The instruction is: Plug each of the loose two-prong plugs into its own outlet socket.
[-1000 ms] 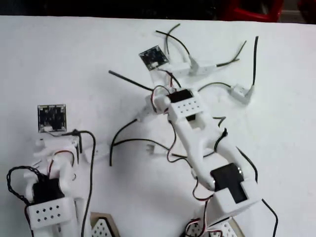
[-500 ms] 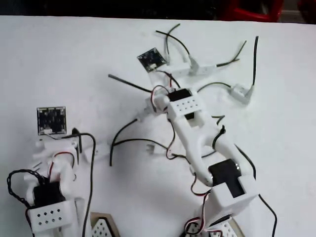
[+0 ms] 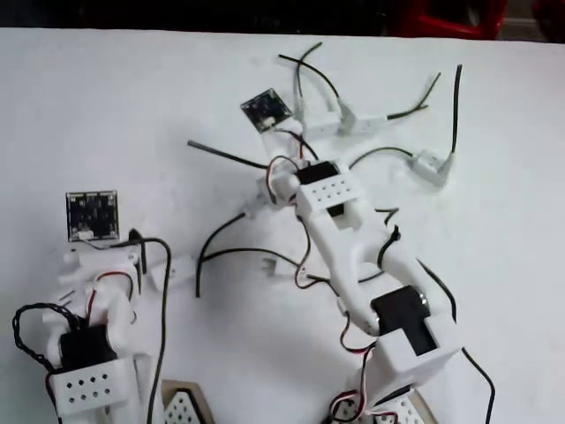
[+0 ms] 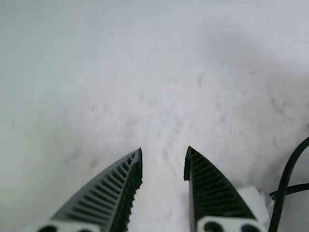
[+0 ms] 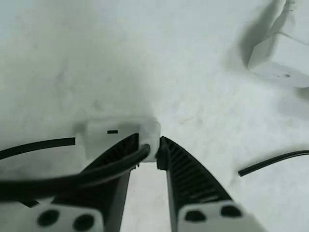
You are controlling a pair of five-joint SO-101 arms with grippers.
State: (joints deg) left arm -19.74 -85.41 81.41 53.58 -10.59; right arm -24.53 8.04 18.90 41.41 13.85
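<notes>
1. Over that last second the right arm [image 3: 340,238] had crept a little toward 8 o'clock on the table [image 3: 106,88], and the loose end of a black cord [image 3: 225,155] had slid the same way with it (only a small shift).
2. The right gripper [image 5: 149,145] was pinched tight on the end of a white plug [image 5: 116,137], with a dark cord draped across one finger and the plug low against the tabletop.
3. Seen from above, that wrist sat near the table's middle.
4. One white connector block [image 3: 340,124] lay toward 1 o'clock from the wrist and a second connector block [image 3: 430,166] toward 3 o'clock, both apart from the held plug and trailing cords.
5. The left arm [image 3: 88,353] stood at 8 o'clock on the table.
6. The left gripper [image 4: 163,159] had its fingers parted over bare tabletop with nothing between them. A small white piece [image 4: 251,198] and a black cable [image 4: 289,176] lay just beside one finger.
</notes>
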